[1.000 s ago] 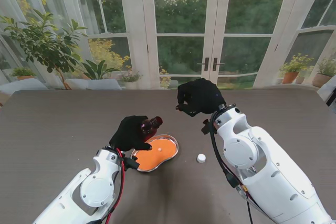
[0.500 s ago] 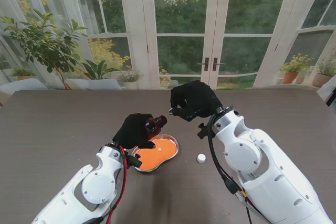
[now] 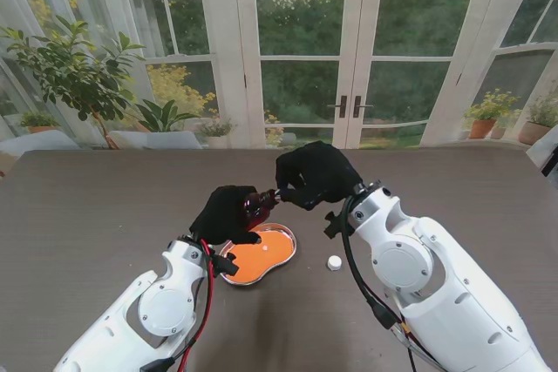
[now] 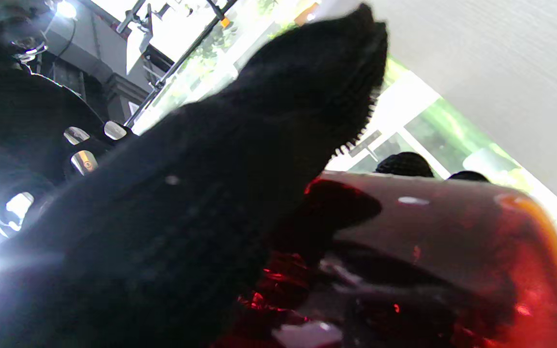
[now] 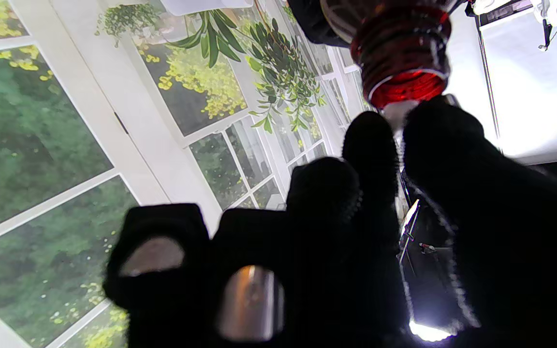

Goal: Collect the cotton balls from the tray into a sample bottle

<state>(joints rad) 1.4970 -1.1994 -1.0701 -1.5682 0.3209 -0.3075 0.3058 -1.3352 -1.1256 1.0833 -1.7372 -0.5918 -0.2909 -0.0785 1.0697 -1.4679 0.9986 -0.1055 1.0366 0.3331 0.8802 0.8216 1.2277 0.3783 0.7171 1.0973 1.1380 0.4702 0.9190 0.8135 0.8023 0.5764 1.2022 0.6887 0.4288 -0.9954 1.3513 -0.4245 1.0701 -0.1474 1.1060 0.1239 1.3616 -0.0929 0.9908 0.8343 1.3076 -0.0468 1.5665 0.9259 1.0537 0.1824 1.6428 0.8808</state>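
Observation:
A dark red sample bottle (image 3: 260, 206) is held tilted above the tray in my left hand (image 3: 225, 213), its open mouth pointing to the right. My right hand (image 3: 312, 173) is at that mouth, thumb and forefinger pinched together. In the right wrist view the bottle's threaded neck (image 5: 402, 58) sits just past my fingertips (image 5: 370, 140), and a small white cotton ball (image 5: 395, 115) shows between them at the opening. The left wrist view is filled by my left hand (image 4: 186, 217) wrapped on the bottle (image 4: 443, 241). The orange kidney-shaped tray (image 3: 260, 256) lies on the table; I see a small white cotton ball on its visible part.
A small white bottle cap (image 3: 334, 262) lies on the brown table (image 3: 87, 206) to the right of the tray. Glass doors and potted plants stand beyond the table's far edge.
My right hand has moved left and nearer to me until its pinched fingertips meet the bottle's mouth. My left hand has lifted the bottle slightly toward it.

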